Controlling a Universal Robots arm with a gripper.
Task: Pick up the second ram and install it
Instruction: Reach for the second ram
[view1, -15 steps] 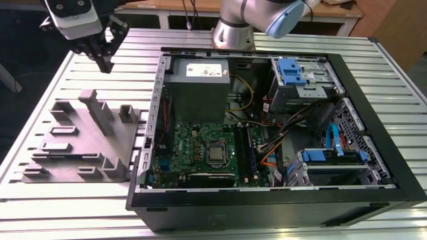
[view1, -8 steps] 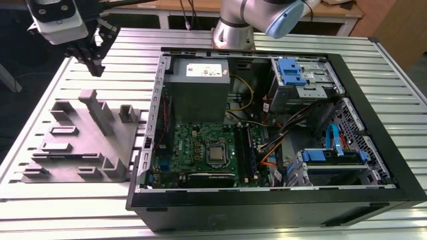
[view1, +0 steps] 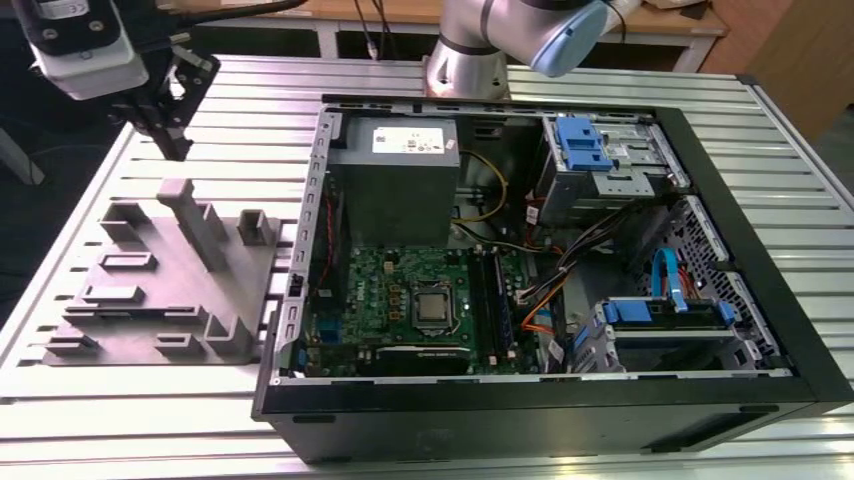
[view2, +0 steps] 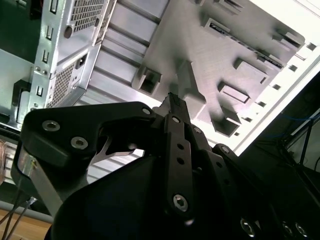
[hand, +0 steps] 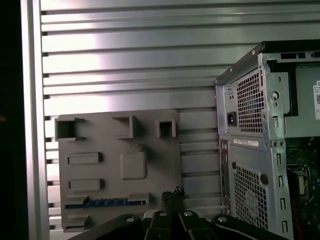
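- A slatted aluminium table (view1: 134, 420) is carrying the whole setup, and a wooden bench (view1: 667, 20) is standing behind it at the back of the room.
- A grey fixture plate (view1: 147, 300) with raised brackets and slots is lying flat on the slats.
- An open computer case (view1: 801, 330) is sitting just beside the fixture plate, on the exterior view's right, with its perforated rear wall (hand: 250, 150) facing the plate.
- Inside the case a green motherboard (view1: 387, 290) is showing, on the side nearest the fixture plate.
- The second ram (hand: 107, 202), a blue-green stick, is resting in a long slot of the fixture plate, at the end away from its three upright brackets.
- The arm (view1: 474, 50) is rising from behind the case and reaching across toward the fixture plate.
- The gripper (view1: 172, 148) is hanging above the fixture plate, pointing down at it and touching nothing.
- In both wrist views the gripper (hand: 172, 194) (view2: 173, 99) is showing its fingers pressed together with nothing between them, and the ram is lying apart from them in its slot.
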